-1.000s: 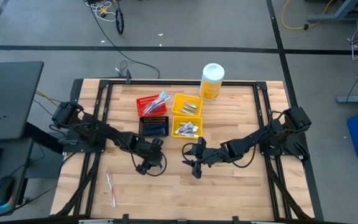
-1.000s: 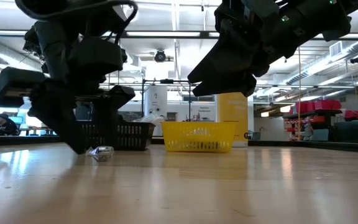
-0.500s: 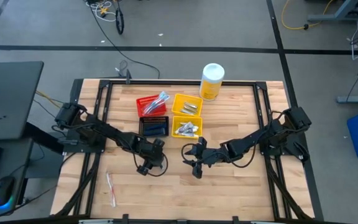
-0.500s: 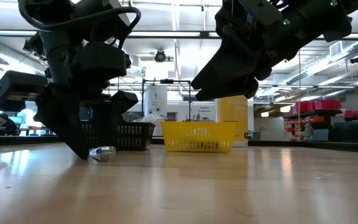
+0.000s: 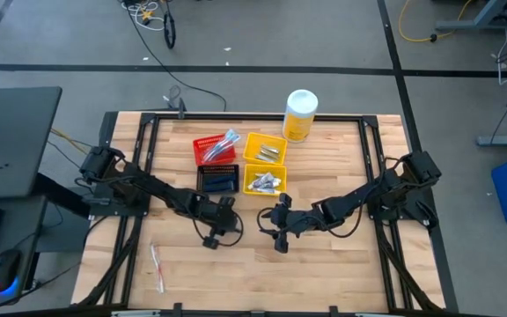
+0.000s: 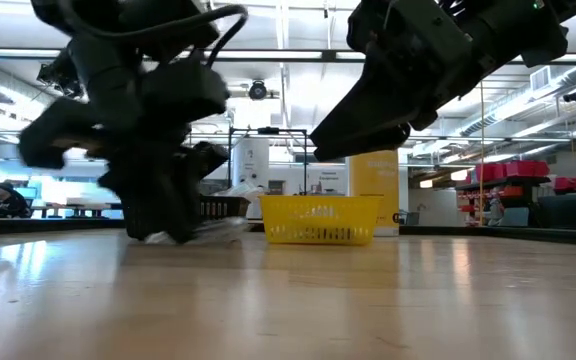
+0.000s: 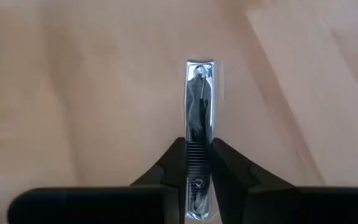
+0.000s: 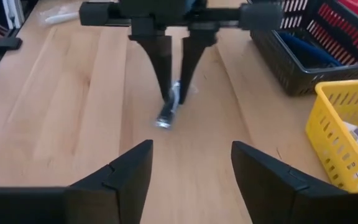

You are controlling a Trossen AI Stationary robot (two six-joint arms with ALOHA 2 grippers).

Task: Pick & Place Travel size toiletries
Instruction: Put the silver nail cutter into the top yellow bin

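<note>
A small silver nail clipper point(image 7: 199, 106), one of the travel size toiletries, is near the table's middle with my left gripper point(image 5: 211, 236) shut on it. It shows as a tilted silver piece point(image 8: 169, 109) in the right wrist view. My right gripper point(image 5: 275, 231) hangs open just to the right of it, above the table, with nothing between its fingers point(image 8: 120, 180). A wrapped toothbrush point(image 5: 157, 264) lies flat on the wood near the front left. My left gripper pinches the clipper's two long sides point(image 7: 199, 155) between its two fingers point(image 7: 174, 165), at the end nearest the wrist. The fingers point down and lie along the clipper. It slants below the fingertips point(image 8: 166, 115). I cannot tell whether its lower end touches the table.
At the back middle stand a red bin point(image 5: 214, 148), two yellow bins point(image 5: 265, 148) point(image 5: 263, 180) and a black bin point(image 5: 218, 179), all holding small items. A large yellow bottle point(image 5: 299, 114) stands behind them. Bare wood lies in front of both grippers.
My left gripper has shut on the clipper and shifted a little toward the table's right edge, turning at the wrist. The clipper, which lay flat on the wood, has gone with it and now slants between the fingers.
</note>
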